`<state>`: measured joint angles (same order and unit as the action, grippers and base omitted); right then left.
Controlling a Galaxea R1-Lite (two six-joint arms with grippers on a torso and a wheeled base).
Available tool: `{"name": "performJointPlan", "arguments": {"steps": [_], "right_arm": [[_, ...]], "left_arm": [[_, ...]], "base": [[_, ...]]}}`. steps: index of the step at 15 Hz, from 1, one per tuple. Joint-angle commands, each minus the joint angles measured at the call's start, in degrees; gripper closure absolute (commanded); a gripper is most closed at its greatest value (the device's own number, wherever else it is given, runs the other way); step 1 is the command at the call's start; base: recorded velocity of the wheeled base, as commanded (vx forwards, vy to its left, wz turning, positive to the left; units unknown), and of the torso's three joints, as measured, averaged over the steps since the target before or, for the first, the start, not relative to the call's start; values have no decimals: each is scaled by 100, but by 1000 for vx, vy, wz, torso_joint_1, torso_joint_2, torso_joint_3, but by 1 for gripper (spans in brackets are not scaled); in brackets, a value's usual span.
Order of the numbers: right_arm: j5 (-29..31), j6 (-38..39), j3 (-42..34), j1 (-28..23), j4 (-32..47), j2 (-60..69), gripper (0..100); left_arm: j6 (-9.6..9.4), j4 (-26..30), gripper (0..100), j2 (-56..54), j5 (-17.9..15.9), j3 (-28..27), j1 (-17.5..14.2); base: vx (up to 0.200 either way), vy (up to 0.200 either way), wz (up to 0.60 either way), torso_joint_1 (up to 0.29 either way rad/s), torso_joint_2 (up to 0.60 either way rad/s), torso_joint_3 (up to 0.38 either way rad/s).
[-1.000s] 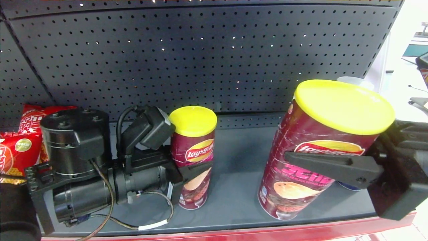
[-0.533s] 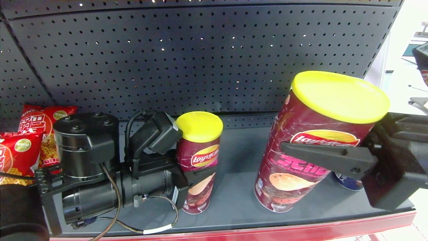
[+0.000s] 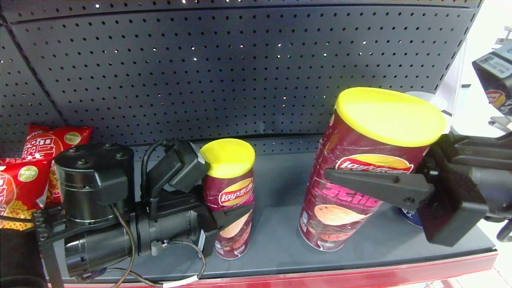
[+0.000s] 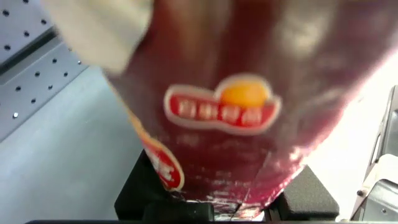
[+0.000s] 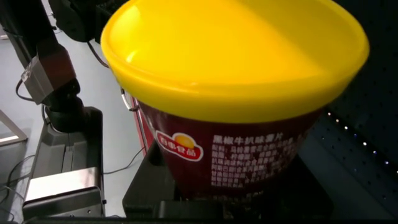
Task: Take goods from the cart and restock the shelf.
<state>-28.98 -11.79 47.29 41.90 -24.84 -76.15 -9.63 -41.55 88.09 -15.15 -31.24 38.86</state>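
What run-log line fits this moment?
left gripper: shut on left can | right gripper: shut on right can, tilted | shelf: snack bags at left

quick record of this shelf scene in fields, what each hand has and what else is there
shelf: grey deck, red front edge, pegboard back
left can: yellow lid, about upright on the shelf
left hand: shut on left can, low on its body
right can: yellow lid, tilted, base near the front edge; contact with the deck unclear
right hand: shut on right can, below the lid
snack bags: red, far left
white-lidded tub: behind right can
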Motion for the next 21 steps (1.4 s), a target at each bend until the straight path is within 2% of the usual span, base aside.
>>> {"name": "performJointPlan", "arguments": {"steps": [1,4,9,15,18,21], "right_arm": [[-3,-8,0,2,-3,-31,100],[-3,-8,0,2,6,-40,100],[-3,-16,0,11,6,-31,100],[-3,-16,-9,20,6,-31,100],[-3,-16,-9,29,6,-31,100],[-3,-16,-9,29,6,-13,100]], "left_arm": [[-4,15,100,-108,4,57,-98],[-4,15,100,-231,-5,57,-239],[-4,15,100,-248,-5,48,-256],[-4,15,100,-310,-5,31,-169],[146,15,100,-275,21,39,130],[154,15,100,-222,12,66,148]], "base": [[0,0,0,0,0,0],[0,0,0,0,0,0],[0,0,0,0,0,0],[0,0,0,0,0,0],[0,0,0,0,0,0],[0,0,0,0,0,0]]}}
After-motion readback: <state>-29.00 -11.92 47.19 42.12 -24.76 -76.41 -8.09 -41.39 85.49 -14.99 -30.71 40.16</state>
